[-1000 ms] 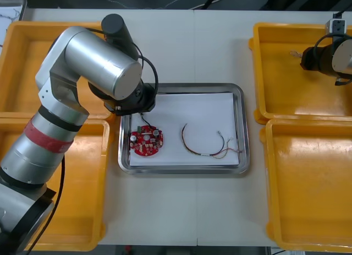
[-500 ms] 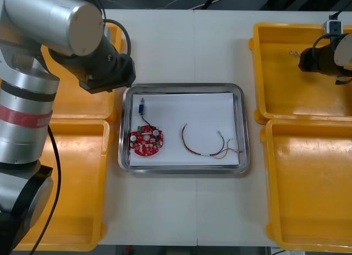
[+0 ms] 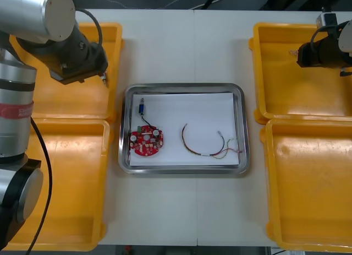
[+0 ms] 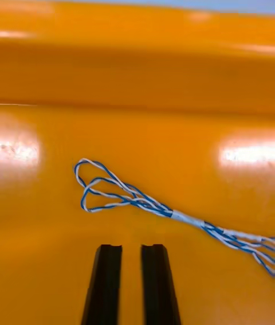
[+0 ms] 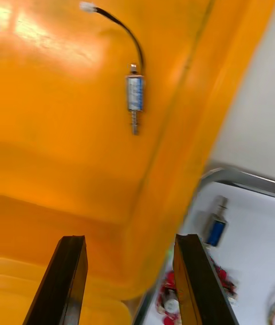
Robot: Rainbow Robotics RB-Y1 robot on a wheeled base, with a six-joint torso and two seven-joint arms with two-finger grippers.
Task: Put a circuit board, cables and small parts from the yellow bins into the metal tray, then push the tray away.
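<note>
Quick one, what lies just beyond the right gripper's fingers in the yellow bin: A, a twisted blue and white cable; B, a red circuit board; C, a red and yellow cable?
A: a twisted blue and white cable lies in the yellow bin just beyond the right gripper.

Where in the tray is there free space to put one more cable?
The far half of the metal tray is bare, from the small metal part to the right rim. A narrow strip lies free between the circuit board and the red and yellow cable. The near half is crowded. The left claw hangs open over the far left bin.
</note>
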